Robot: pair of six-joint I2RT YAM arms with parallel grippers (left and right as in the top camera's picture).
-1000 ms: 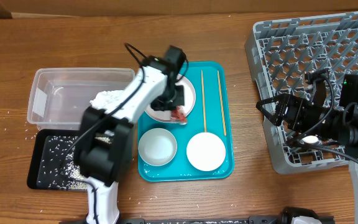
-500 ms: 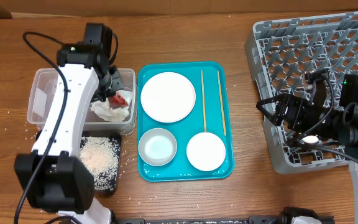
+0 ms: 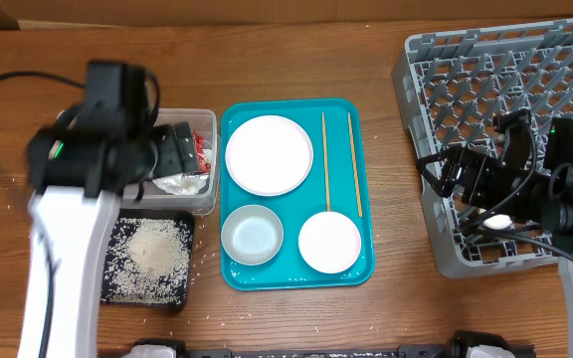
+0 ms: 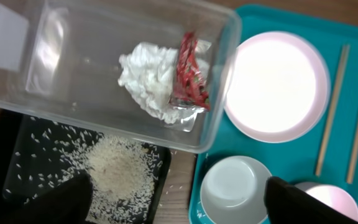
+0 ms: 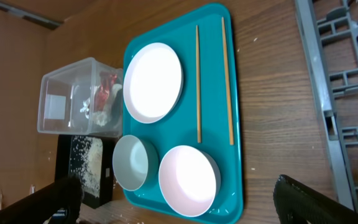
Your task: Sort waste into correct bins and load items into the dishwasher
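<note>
— Where was the waste?
— The red wrapper and the tissue wad lay touching in the clear tub, near the left edge of the worktop; the rice lay in the black tray beside it.
— And the pincers?
— Both stood wide open and empty: the left pincer above the tub, the right pincer at the dish rack.

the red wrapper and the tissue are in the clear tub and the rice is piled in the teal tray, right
Not quite. The rice is piled in the black tray, not the teal tray, as the left wrist view shows. The red wrapper and the tissue are indeed in the clear tub.
</note>
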